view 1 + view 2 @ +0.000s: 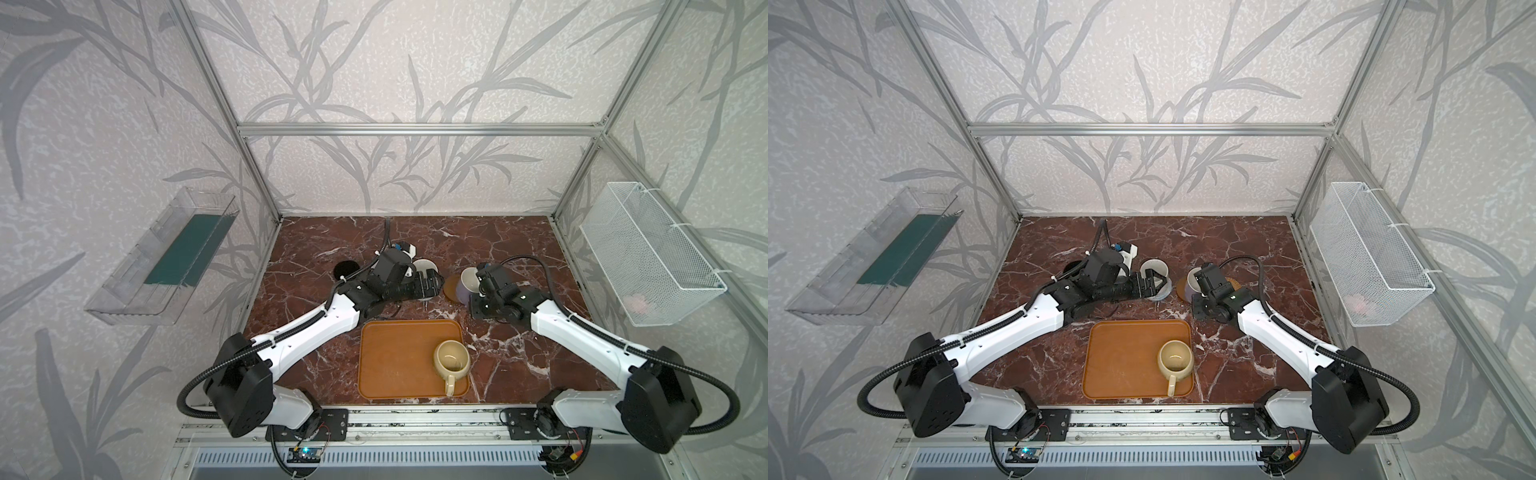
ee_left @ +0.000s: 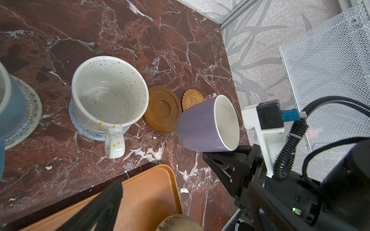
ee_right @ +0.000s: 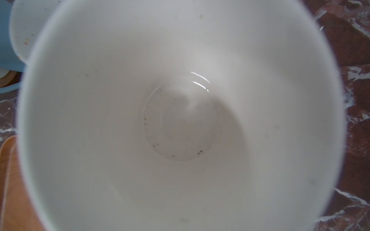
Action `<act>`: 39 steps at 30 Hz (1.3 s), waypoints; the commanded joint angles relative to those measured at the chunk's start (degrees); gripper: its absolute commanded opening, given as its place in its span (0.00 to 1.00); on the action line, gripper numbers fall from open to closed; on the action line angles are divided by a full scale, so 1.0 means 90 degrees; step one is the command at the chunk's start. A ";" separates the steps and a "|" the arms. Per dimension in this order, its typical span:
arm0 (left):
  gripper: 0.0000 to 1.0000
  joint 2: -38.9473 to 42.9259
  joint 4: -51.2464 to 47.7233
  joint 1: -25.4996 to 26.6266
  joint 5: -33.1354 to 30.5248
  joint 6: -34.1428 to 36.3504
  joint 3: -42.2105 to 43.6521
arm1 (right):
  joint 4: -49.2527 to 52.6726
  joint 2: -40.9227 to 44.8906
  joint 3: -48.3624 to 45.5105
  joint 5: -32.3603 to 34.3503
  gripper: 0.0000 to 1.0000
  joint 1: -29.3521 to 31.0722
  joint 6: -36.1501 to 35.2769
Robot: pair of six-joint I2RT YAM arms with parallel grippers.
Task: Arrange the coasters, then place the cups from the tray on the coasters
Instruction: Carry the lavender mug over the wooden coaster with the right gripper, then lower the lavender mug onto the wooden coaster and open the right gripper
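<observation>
The left gripper (image 1: 1158, 285) stands wide open and empty at the 6 o'clock side of the speckled white cup (image 1: 1154, 268), apart from it in the left wrist view. That cup sits upright on the blue-grey woven coaster (image 2: 80, 126). The right gripper (image 2: 220, 160) is closed on the lavender cup (image 2: 202, 126), gripping it by its rim. The cup is tilted with its pale mouth toward the right arm. Its base is at the edge of a brown wooden coaster (image 2: 162, 109); whether they touch cannot be told.

On the red-brown marble desk (image 1: 498, 241), a round black patch shows at about 10 o'clock. The light blue cup (image 2: 10, 112) rests on the cream woven coaster (image 2: 30, 108). The tan rattan coaster (image 2: 193, 99) lies bare just beyond the wooden one. The tray (image 1: 395, 357) lies at 6 o'clock. The beige-yellow cup (image 1: 452, 358) is in its 4 o'clock corner, handle pointing to 6.

A clear plastic bin (image 1: 162, 257) hangs on the left wall and a white wire basket (image 1: 652, 253) on the right wall.
</observation>
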State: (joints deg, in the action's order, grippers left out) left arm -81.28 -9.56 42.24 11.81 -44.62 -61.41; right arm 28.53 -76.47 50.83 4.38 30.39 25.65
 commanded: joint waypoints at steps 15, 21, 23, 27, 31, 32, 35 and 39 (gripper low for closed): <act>0.99 -0.0358 0.0216 -0.0013 -0.0605 0.0175 -0.0287 | -0.0527 -0.1652 0.1308 0.0374 0.00 -0.0164 0.0313; 0.99 -0.0422 0.0319 -0.0040 -0.0546 0.0146 -0.0218 | -0.0534 -0.1883 0.1470 0.0542 0.00 -0.0164 0.0477; 0.99 -0.0422 0.0341 -0.0045 -0.0514 0.0143 -0.0217 | -0.0548 -0.1954 0.1465 0.0587 0.00 -0.0164 0.0509; 0.99 -0.0441 0.0401 -0.0050 -0.0484 0.0129 -0.0180 | -0.0592 -0.2162 0.1528 0.0607 0.00 -0.0164 0.0499; 0.99 -0.0497 0.0512 -0.0059 -0.0412 0.0066 -0.0130 | -0.0662 -0.2308 0.1513 0.0568 0.00 -0.0170 0.0537; 0.99 -0.0504 0.0525 -0.0062 -0.0391 0.0051 -0.0130 | -0.0661 -0.2331 0.1516 0.0562 0.00 -0.0163 0.0541; 0.99 -0.0520 0.0539 -0.0064 -0.0387 0.0046 -0.0111 | -0.0661 -0.2334 0.1484 0.0575 0.00 -0.0144 0.0557; 0.99 -0.0530 0.0567 -0.0069 -0.0394 0.0036 -0.0091 | -0.0783 -0.2334 0.1295 0.0778 0.00 -0.0034 0.0589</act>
State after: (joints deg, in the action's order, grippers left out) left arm -85.60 -5.93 41.87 8.16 -43.75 -62.85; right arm 25.02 -98.06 62.08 8.58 29.47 30.30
